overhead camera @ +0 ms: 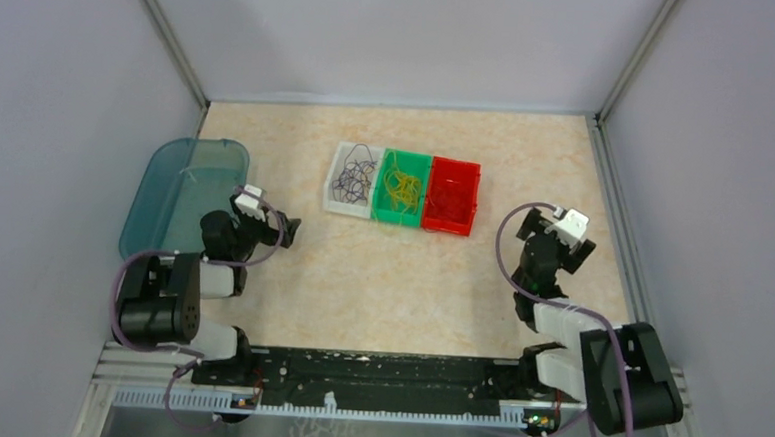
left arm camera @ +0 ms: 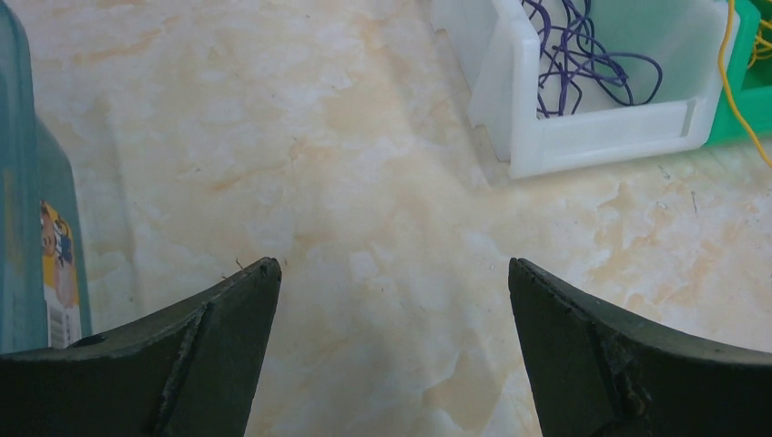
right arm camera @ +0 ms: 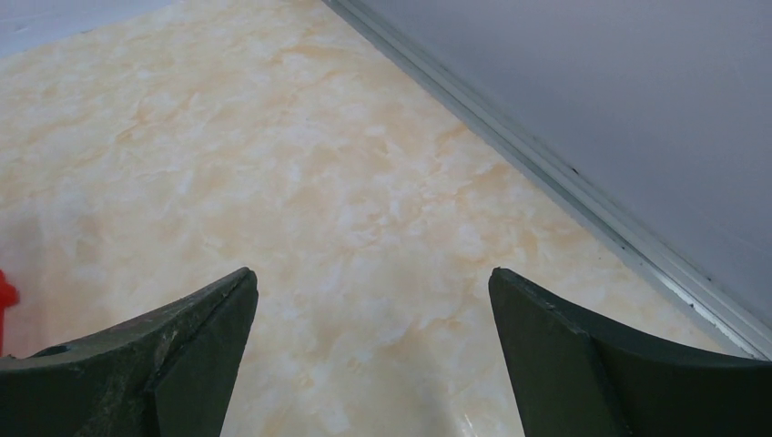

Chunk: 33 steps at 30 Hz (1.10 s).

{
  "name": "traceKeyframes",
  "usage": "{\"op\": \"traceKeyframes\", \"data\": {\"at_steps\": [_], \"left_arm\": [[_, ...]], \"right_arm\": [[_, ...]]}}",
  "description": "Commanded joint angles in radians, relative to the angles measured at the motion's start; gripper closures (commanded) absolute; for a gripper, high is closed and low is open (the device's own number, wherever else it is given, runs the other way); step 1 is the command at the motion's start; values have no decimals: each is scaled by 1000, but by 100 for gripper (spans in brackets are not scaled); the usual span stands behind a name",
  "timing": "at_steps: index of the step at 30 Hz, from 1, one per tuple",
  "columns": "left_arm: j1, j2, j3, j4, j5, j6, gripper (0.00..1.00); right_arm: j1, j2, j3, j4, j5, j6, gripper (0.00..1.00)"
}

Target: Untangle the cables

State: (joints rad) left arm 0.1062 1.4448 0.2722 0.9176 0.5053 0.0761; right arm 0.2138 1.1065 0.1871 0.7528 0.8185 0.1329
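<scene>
A teal tray point(overhead camera: 180, 193) is seen at the left of the desk point(overhead camera: 410, 290). Just right of it, the left fingers point(left arm camera: 209, 355) are held released, spread wide above the desk. Farther on, three bins are lined up touching. Purple cables point(overhead camera: 354, 175) are heaped in the white bin point(overhead camera: 347, 210), yellow cables point(overhead camera: 402, 186) in the green bin point(overhead camera: 395, 220), with the red bin point(overhead camera: 447, 225) rightmost. At the near right, the right fingers point(right arm camera: 182, 346) are likewise held released.
</scene>
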Motion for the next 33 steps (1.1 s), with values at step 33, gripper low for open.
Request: {"op": "traceKeyframes", "data": {"at_steps": [33], "left_arm": [[-112,136,-9,290,-288,35,0]], "right_arm": [[-117,346,-20,503,-427,-100,1]]}}
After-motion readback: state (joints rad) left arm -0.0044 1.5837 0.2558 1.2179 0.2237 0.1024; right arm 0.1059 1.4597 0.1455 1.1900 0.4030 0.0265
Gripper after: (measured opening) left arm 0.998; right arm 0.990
